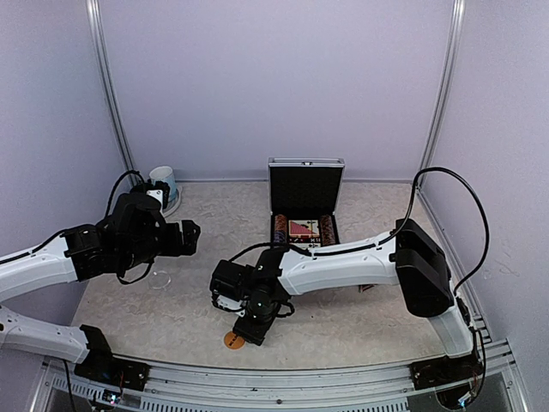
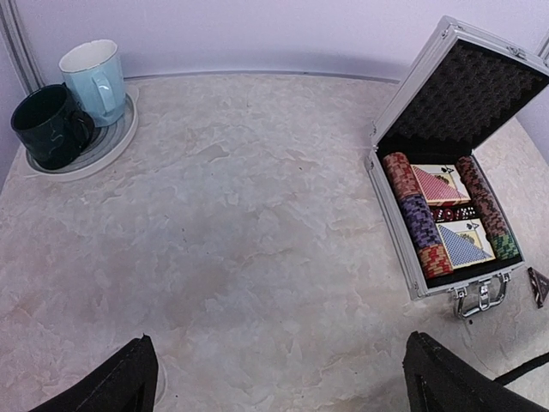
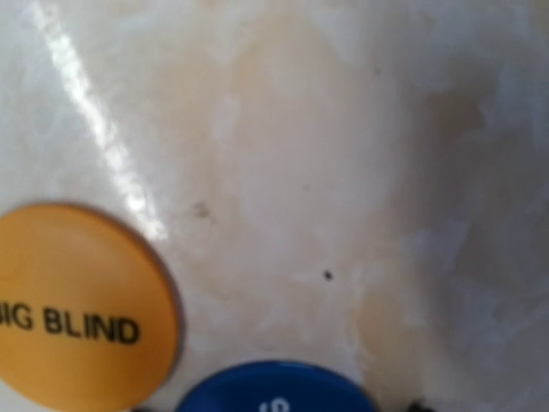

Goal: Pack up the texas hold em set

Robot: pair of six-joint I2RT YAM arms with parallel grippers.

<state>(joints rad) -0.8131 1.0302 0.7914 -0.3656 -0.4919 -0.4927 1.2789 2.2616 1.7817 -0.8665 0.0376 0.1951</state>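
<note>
The silver case (image 1: 305,225) stands open at the back centre, its lid up. In the left wrist view the case (image 2: 390,215) holds chip stacks (image 2: 418,225), two card decks (image 2: 439,183) and dice. A dark triangular marker (image 2: 539,286) lies right of its handle. My right gripper (image 1: 251,324) is down at the table near the front. The orange "BIG BLIND" button (image 3: 77,309) (image 1: 233,341) lies left of it. The blue button (image 3: 274,390) lies between its barely visible tips (image 3: 276,408), which stand apart on either side. My left gripper (image 2: 287,390) is wide open and empty above bare table.
A dark green mug (image 2: 47,127) and a light blue mug (image 2: 93,79) stand on a pale plate (image 2: 116,142) at the back left corner. Purple walls and metal posts enclose the table. The right arm's long white link (image 1: 343,262) crosses in front of the case.
</note>
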